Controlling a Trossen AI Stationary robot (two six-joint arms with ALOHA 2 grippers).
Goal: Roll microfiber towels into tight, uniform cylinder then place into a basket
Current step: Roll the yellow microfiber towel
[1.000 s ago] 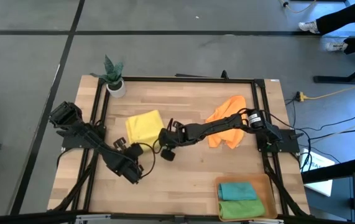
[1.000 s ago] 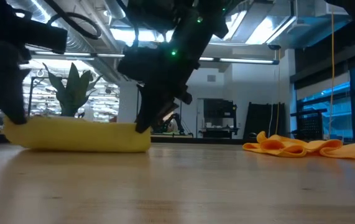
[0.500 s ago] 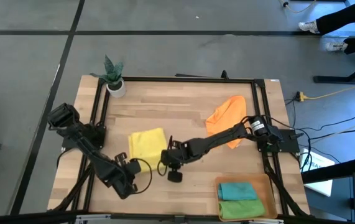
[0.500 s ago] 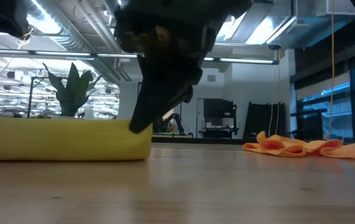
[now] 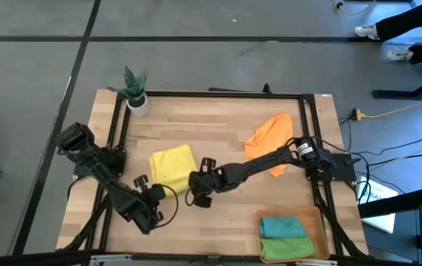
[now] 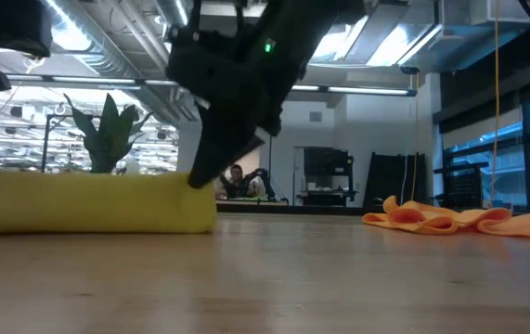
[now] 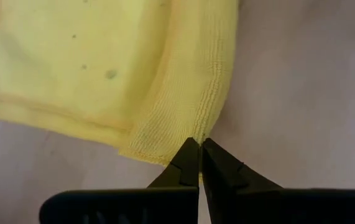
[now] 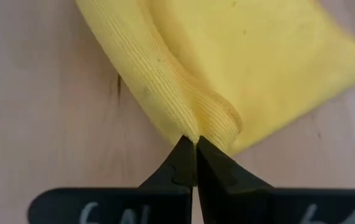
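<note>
Since a second ago, both arms have drawn the yellow towel [image 5: 172, 166] toward the frame's bottom, where it lies folded left of centre. Its near edge is pinched at two corners: the left gripper [image 7: 199, 163] and the right gripper [image 8: 194, 160] are each closed on the hem. Two towels, teal [image 5: 282, 226] and green [image 5: 284, 248], already sit rolled in the basket [image 5: 316, 223] at lower right. Rolling the yellow one remains, and the orange towel [image 5: 267, 140] lies crumpled at centre right, untouched.
</note>
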